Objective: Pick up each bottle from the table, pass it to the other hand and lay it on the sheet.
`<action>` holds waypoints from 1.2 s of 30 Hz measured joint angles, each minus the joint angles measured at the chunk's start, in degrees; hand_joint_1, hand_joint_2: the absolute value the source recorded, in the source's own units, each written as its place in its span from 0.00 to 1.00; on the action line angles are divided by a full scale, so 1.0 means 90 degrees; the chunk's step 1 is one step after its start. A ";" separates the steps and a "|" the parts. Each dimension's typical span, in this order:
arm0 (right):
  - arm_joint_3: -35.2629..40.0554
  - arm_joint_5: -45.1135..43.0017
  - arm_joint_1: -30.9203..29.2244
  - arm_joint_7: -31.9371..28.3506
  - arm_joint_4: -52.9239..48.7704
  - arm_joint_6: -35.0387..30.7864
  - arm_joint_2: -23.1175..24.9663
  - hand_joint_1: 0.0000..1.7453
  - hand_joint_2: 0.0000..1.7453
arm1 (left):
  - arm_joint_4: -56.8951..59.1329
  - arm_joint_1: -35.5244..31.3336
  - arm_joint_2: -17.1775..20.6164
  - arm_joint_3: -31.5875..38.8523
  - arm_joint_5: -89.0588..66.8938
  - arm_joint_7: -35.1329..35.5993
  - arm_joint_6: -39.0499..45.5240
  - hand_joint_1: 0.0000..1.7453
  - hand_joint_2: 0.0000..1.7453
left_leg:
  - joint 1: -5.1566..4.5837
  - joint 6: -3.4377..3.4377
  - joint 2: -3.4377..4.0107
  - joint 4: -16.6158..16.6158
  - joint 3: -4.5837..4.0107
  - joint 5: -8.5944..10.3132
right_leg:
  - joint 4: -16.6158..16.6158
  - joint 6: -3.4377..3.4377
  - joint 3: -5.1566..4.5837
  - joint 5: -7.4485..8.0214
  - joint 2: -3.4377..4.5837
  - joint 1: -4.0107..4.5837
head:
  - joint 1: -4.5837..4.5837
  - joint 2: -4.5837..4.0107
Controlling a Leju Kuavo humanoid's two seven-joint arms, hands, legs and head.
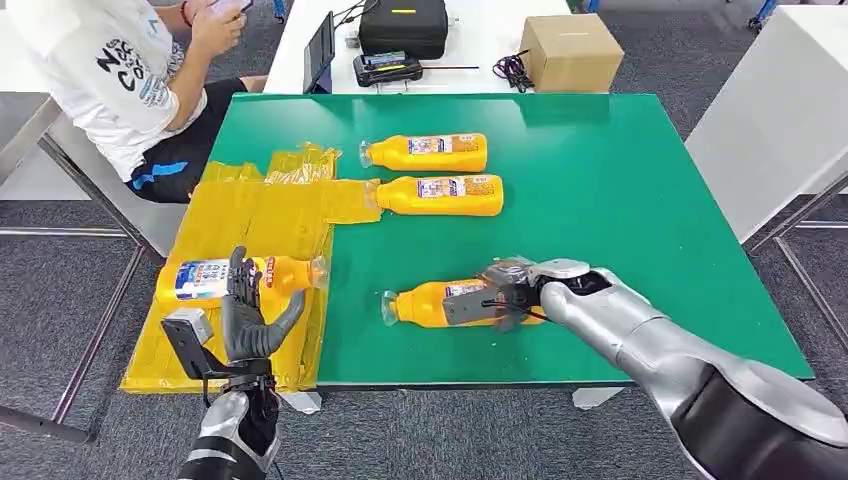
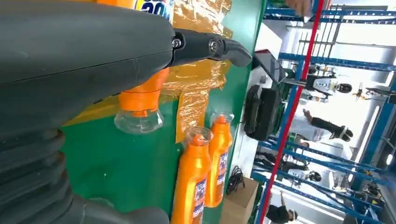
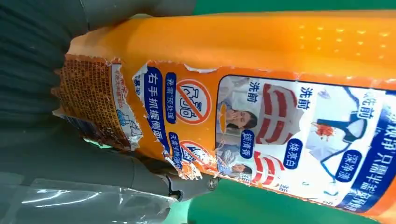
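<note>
Several orange bottles with clear caps lie on the green table (image 1: pixel 620 200). My right hand (image 1: pixel 500 295) grips the nearest bottle (image 1: pixel 435 303) around its body as it lies near the front edge; its torn label (image 3: pixel 280 130) shows close up beside the hand (image 3: pixel 46 93). Two more bottles (image 1: pixel 425 153) (image 1: pixel 440 195) lie side by side farther back, seen also as bottle (image 2: pixel 194 182) and bottle (image 2: pixel 219 154). Another bottle (image 1: pixel 215 280) lies on the yellow sheet (image 1: pixel 250 210) at the left. My left hand (image 1: pixel 245 315) stands open just in front of it, fingers (image 2: pixel 210 46) straight.
A person (image 1: pixel 120 70) sits at the back left beside the table. Behind the green table a white table carries a black case (image 1: pixel 403 25), a tablet (image 1: pixel 320 50) and a cardboard box (image 1: pixel 570 50). Another white table (image 1: pixel 780 110) stands at the right.
</note>
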 measured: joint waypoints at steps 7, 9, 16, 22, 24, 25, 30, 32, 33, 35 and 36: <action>-0.0521 -0.0355 0.0649 -0.0248 -0.0034 -0.2219 0.0161 1.00 1.00 | -0.0066 0.0098 0.0000 0.0010 0.0010 0.0027 0.0005 0.00 1.00 | 0.0001 0.0000 -0.0002 -0.0001 -0.0005 -0.0002 | 0.0000 0.0000 0.0000 -0.0001 -0.0001 0.0001 | 0.0000 0.0000; -0.1270 -0.0052 0.1331 -0.0267 -0.0487 -0.3547 0.0330 1.00 1.00 | -0.0254 0.0240 -0.0015 0.0012 -0.0015 0.0080 0.0049 0.00 1.00 | 0.0006 -0.0003 0.0002 -0.0002 -0.0006 -0.0006 | 0.0000 -0.0002 -0.0002 -0.0003 0.0001 0.0012 | 0.0012 0.0000; -0.3702 0.1011 0.3019 -0.0129 -0.1990 -0.3861 0.0884 1.00 1.00 | -0.0806 0.0594 -0.0046 0.0039 -0.0041 0.0187 0.0085 0.00 1.00 | 0.0015 -0.0005 -0.0030 -0.0004 -0.0043 -0.0005 | 0.0001 -0.0004 -0.0033 -0.0008 -0.0023 0.0016 | 0.0000 0.0000; -0.5252 0.0957 0.3912 -0.1074 -0.2976 -0.4755 0.1382 1.00 1.00 | -0.1062 0.0728 -0.0051 0.0044 -0.0017 0.0182 0.0126 0.00 1.00 | 0.0004 0.0000 -0.0034 -0.0003 -0.0042 -0.0001 | 0.0000 -0.0001 -0.0033 -0.0005 -0.0025 0.0003 | -0.0002 0.0000; -0.5866 0.0915 0.4331 -0.1394 -0.3530 -0.5022 0.1613 1.00 1.00 | -0.1205 0.0803 -0.0051 0.0044 -0.0007 0.0189 0.0124 0.00 1.00 | 0.0004 0.0000 -0.0037 -0.0003 -0.0045 -0.0002 | 0.0000 -0.0001 -0.0033 -0.0007 -0.0027 0.0003 | -0.0002 0.0000; -0.6085 0.0891 0.4491 -0.1505 -0.3724 -0.5099 0.1699 1.00 1.00 | -0.1253 0.0823 -0.0051 0.0044 0.0005 0.0213 0.0122 0.00 1.00 | 0.0004 0.0000 -0.0036 -0.0003 -0.0046 -0.0003 | 0.0000 -0.0001 -0.0034 -0.0007 -0.0026 0.0003 | 0.0005 0.0000; -0.6884 0.0734 0.5006 -0.2047 -0.4315 -0.5214 0.2035 1.00 1.00 | -0.1401 0.0868 -0.0051 -0.0012 0.0237 0.0427 -0.0189 0.00 1.00 | 0.0003 -0.0001 -0.0027 -0.0003 -0.0046 -0.0006 | -0.0003 -0.0001 -0.0039 -0.0007 -0.0021 0.0003 | 0.0000 0.0000; -0.7050 0.0702 0.5100 -0.2276 -0.4328 -0.5104 0.2106 1.00 1.00 | -0.1404 0.0868 -0.0049 -0.0107 0.0406 0.0576 -0.0484 0.00 1.00 | 0.0003 0.0001 -0.0028 -0.0004 -0.0045 -0.0004 | -0.0003 0.0000 -0.0038 -0.0006 -0.0022 0.0002 | 0.0002 0.0000; -0.7106 0.0704 0.5151 -0.2393 -0.4316 -0.5044 0.2130 1.00 1.00 | -0.1404 0.0868 -0.0044 -0.0185 0.0476 0.0644 -0.0652 0.00 1.00 | 0.0003 0.0001 -0.0028 -0.0004 -0.0046 -0.0004 | -0.0003 0.0000 -0.0038 -0.0006 -0.0022 0.0002 | 0.0002 0.0000; -0.7181 0.0704 0.5241 -0.2570 -0.4262 -0.5002 0.2222 1.00 1.00 | -0.1404 0.0868 -0.0044 -0.0335 0.0551 0.0702 -0.0816 0.00 1.00 | 0.0003 0.0002 -0.0026 -0.0004 -0.0045 -0.0004 | -0.0002 0.0000 -0.0038 -0.0005 -0.0020 0.0002 | 0.0002 0.0000; -0.7203 0.0695 0.5267 -0.2635 -0.4235 -0.4976 0.2254 1.00 1.00 | -0.1404 0.0868 -0.0044 -0.0372 0.0595 0.0729 -0.0879 0.00 1.00 | 0.0003 0.0002 -0.0024 -0.0004 -0.0045 -0.0003 | -0.0002 0.0000 -0.0039 -0.0004 -0.0019 0.0002 | 0.0000 0.0000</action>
